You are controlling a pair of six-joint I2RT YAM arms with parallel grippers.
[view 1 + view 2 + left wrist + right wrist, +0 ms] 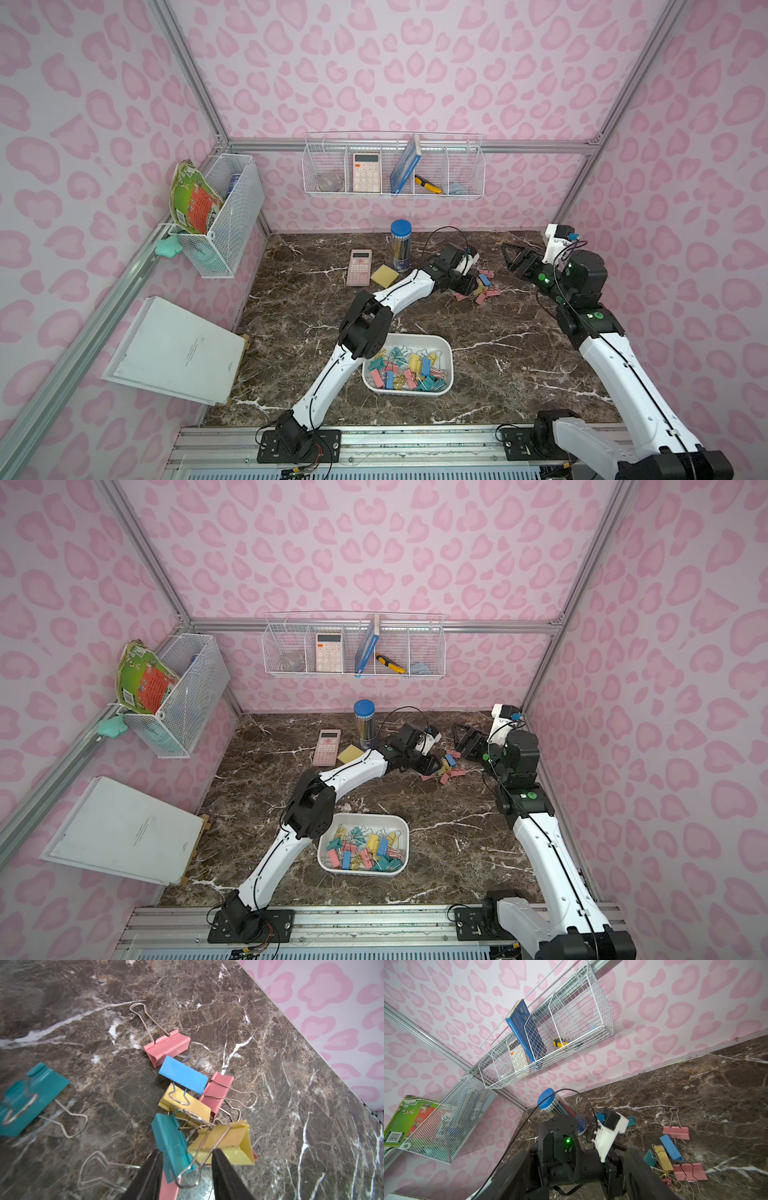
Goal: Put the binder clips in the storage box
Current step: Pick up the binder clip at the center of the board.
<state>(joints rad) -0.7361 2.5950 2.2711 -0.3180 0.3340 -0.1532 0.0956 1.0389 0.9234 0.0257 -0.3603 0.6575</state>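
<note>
Loose binder clips (pixel 484 286) (pixel 449 766) in pink, yellow, blue and teal lie in a small pile at the back right of the marble table. My left gripper (pixel 471 284) (pixel 187 1167) is down at the pile's edge. Its jaws stand apart, with the end of a teal clip (pixel 172 1147) and the wire handle of a yellow clip (pixel 224 1142) between them. The white storage box (pixel 415 337) (pixel 374 816) sits at the front centre, holding many clips (pixel 405 368). My right gripper (pixel 513 259) (pixel 575 1167) hovers open and empty to the right of the pile.
A pink calculator (pixel 359 268), a yellow sticky-note pad (pixel 384 275) and a blue-lidded pencil tube (pixel 401 245) stand left of the pile. White wire baskets (pixel 392 166) hang on the back wall and another (pixel 220 212) on the left wall. A white board (pixel 174 349) leans at the left.
</note>
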